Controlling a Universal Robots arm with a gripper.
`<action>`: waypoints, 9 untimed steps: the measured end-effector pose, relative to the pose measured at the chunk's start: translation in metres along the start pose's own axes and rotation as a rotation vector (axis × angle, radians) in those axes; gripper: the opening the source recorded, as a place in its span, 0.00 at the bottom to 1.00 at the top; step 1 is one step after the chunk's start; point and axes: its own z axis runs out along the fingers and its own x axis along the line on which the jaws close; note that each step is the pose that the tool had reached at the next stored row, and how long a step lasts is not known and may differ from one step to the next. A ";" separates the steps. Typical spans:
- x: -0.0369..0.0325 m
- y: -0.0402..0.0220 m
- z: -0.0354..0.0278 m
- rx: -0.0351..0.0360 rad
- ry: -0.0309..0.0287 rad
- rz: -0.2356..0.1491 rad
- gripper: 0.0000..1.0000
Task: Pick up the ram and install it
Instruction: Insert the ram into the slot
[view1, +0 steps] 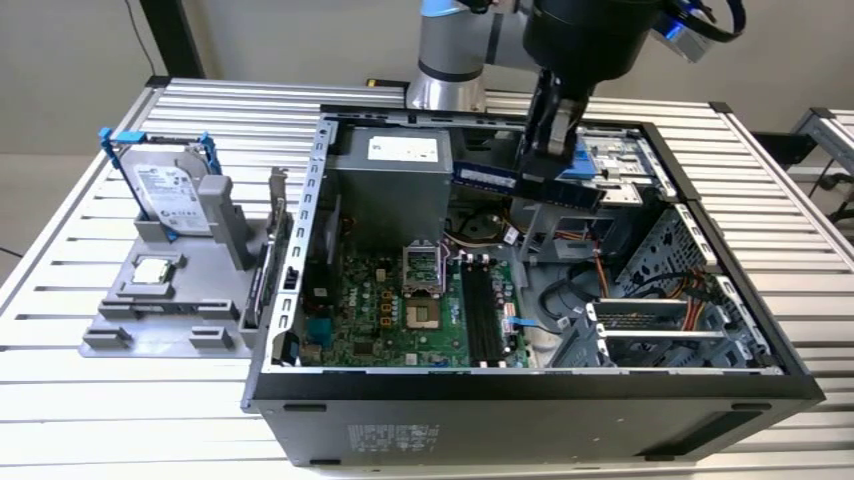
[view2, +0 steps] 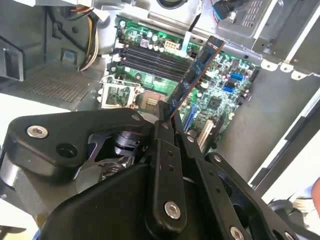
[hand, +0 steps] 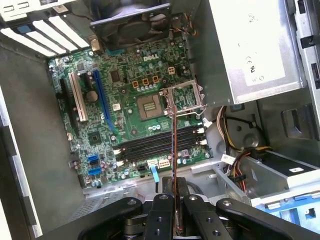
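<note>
One thin blue-green ram stick (view2: 197, 67) is hanging above the green motherboard (hand: 125, 115) and its four long black slots (hand: 155, 144), inside one open black computer case (view1: 534, 410); the single black gripper (view2: 169, 116) is clamping it.

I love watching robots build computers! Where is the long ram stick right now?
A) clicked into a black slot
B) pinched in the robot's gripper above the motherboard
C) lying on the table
B: the gripper is shut on the ram, holding it in the air over the motherboard, whose black slots sit empty.
</note>
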 end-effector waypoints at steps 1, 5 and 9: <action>0.0000 0.0000 0.0000 0.0000 -0.0003 0.012 0.00; 0.0000 0.0000 0.0000 0.0002 -0.0012 0.059 0.00; 0.0000 0.0000 0.0000 0.0004 -0.0021 0.107 0.00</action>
